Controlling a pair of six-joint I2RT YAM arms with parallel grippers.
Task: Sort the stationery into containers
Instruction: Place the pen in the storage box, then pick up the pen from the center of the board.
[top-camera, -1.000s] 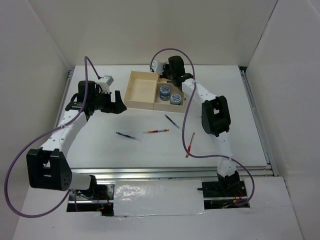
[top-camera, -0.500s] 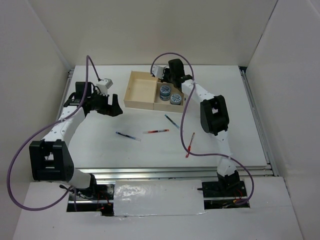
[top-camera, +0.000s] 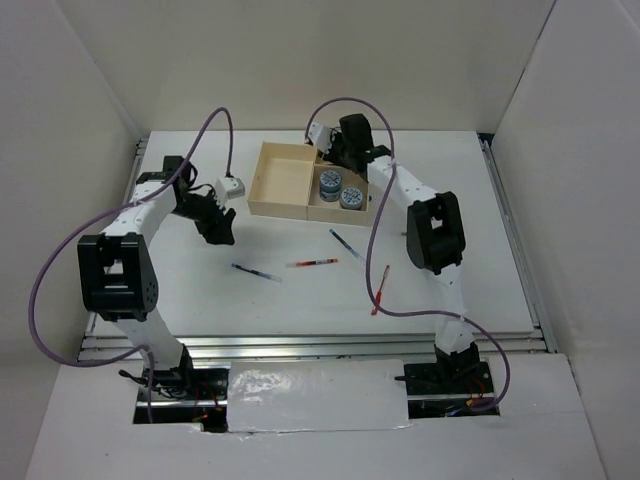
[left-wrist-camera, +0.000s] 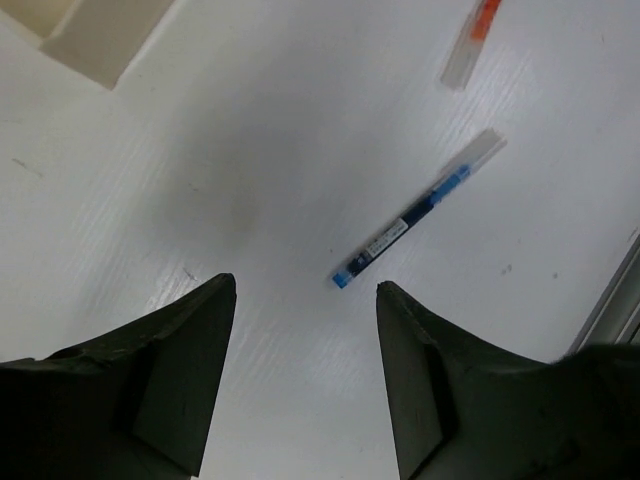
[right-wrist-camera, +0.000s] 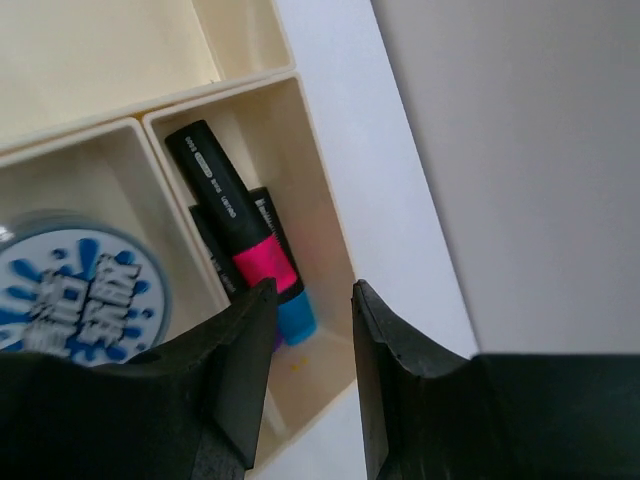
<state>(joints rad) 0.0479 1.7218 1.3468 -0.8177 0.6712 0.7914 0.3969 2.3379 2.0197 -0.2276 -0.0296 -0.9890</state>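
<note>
The beige tray (top-camera: 281, 180) stands at the back centre. Three blue-white tape rolls (top-camera: 340, 190) lie in its near right compartment. In the right wrist view three black highlighters (right-wrist-camera: 225, 215), one with a pink band, lie in the far small compartment beside a tape roll (right-wrist-camera: 75, 295). My right gripper (top-camera: 335, 160) hovers open and empty over that compartment (right-wrist-camera: 310, 295). My left gripper (top-camera: 220, 233) is open and empty above the table left of the tray, with a blue pen (left-wrist-camera: 415, 222) just ahead of its fingertips (left-wrist-camera: 222, 290). Several pens lie loose: blue (top-camera: 257, 271), red (top-camera: 316, 263), dark (top-camera: 346, 243), red (top-camera: 381, 290).
A tray corner (left-wrist-camera: 100, 40) and the end of the red pen (left-wrist-camera: 470, 35) show in the left wrist view. White walls close in the table on three sides. Purple cables loop over both arms.
My left arm has swung its gripper from pointing right beside the tray to pointing down and forward, toward the blue pen. My right gripper has stayed over the tray's far small compartment.
</note>
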